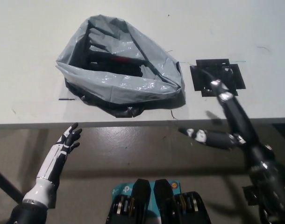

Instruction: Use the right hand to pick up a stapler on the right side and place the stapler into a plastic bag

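A crumpled grey plastic bag (119, 74) lies open on the white table (30, 98). Dark objects with a red patch (118, 59) show inside its mouth; I cannot tell for sure which is the stapler. My black right hand (238, 133) hangs at the lower right over the table's front edge, open, fingers spread, holding nothing. It is well clear of the bag. My white left hand (67, 141) rests low at the lower left below the table edge, open.
A black square mat (217, 77) lies on the table right of the bag, with nothing on it. The table's front edge (133, 124) runs across the middle, with grey floor (133, 149) below it.
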